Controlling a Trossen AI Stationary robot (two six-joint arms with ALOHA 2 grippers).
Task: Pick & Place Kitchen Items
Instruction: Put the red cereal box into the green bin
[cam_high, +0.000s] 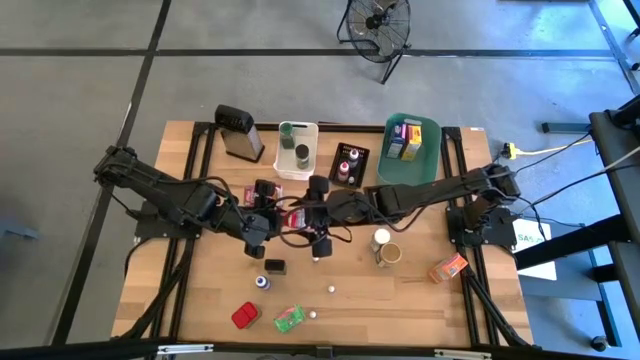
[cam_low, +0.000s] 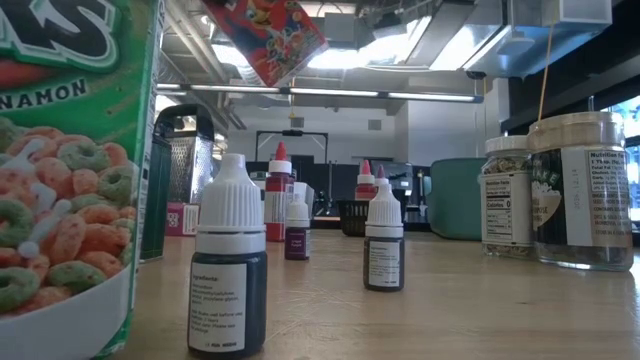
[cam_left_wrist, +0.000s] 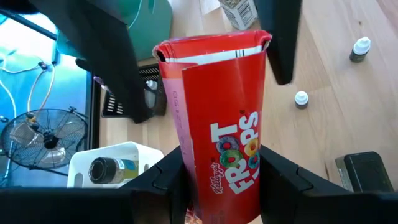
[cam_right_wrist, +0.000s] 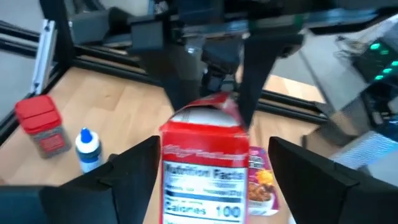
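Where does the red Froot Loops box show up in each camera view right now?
High: red Froot Loops box, table centre, between both end effectors.
Low: top edge, in the air.
Left wrist: centre, between fingers.
Right wrist: centre.
Shared landmark: white bin.

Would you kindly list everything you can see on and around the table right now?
red cereal box: one, red, held above the table's middle
teal bin: one, far right, yellow and blue boxes inside
white bin: one, far middle, a jar inside
black bin: one, between those bins, small bottles inside
grater: one, grey, far left
jars: two, right of centre
orange packet: one, near right
green packet: one, near edge
red jar: one, near edge
small bottles: several, near half
fan: one, black, floor beyond
left gripper: shut on the cereal box
right gripper: open around the box
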